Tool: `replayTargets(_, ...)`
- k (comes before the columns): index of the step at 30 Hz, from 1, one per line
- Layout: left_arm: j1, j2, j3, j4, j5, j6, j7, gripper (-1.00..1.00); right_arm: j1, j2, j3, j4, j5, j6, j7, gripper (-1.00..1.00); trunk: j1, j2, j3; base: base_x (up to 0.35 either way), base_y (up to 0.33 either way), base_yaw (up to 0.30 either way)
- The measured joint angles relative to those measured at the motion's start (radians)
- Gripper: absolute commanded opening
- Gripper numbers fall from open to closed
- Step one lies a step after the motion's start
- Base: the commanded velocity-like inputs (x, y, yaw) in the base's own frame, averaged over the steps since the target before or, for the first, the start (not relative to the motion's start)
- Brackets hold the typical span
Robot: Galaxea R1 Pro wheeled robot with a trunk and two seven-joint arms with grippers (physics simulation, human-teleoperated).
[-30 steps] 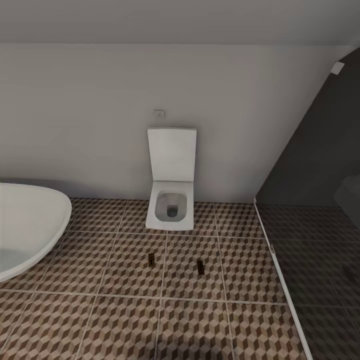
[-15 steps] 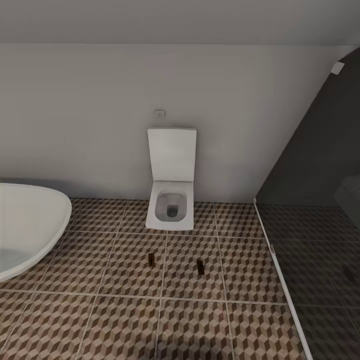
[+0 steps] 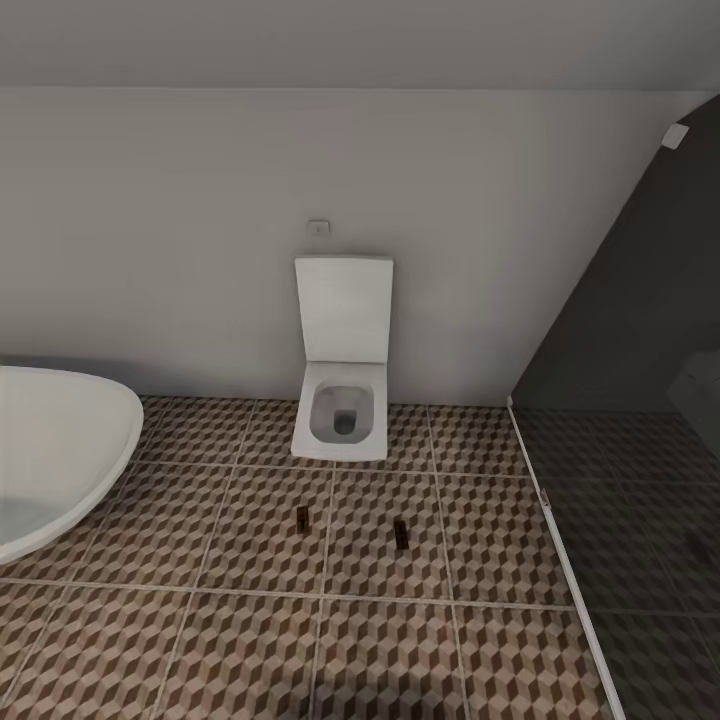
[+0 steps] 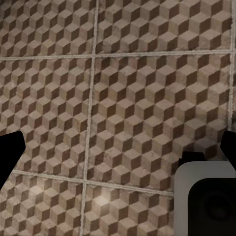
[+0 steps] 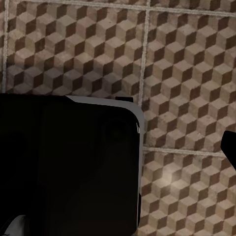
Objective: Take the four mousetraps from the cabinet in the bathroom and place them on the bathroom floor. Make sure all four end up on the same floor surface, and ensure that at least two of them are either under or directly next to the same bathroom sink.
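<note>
With the toilet (image 3: 343, 365) as landmark, a white tub (image 3: 50, 455) is curving in well to its left, two mousetraps (image 3: 301, 517) (image 3: 401, 533) are lying flat on the bathroom floor (image 3: 260, 640) just in front of it, and a dark glass partition (image 3: 640, 420) is closing off its right. Open tile is spreading toward the camera. Both wrist views are looking down at tile; the left hand (image 4: 118, 152) is showing dark tips at opposite edges, spread wide and empty, while I cannot tell the right hand's state.

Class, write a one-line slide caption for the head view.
Two mousetraps lie on the cube-patterned bathroom floor before a white toilet, bathtub alongside.
</note>
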Motion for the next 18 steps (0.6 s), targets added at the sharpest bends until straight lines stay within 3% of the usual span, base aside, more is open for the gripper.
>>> replayTargets(18,0.000,0.000,0.000,0.000,0.000,0.000,0.000,1.00,0.000,0.000,0.000,0.000,0.000,0.000,0.000,1.00,0.000,0.000,0.000,0.000,0.000,0.000)
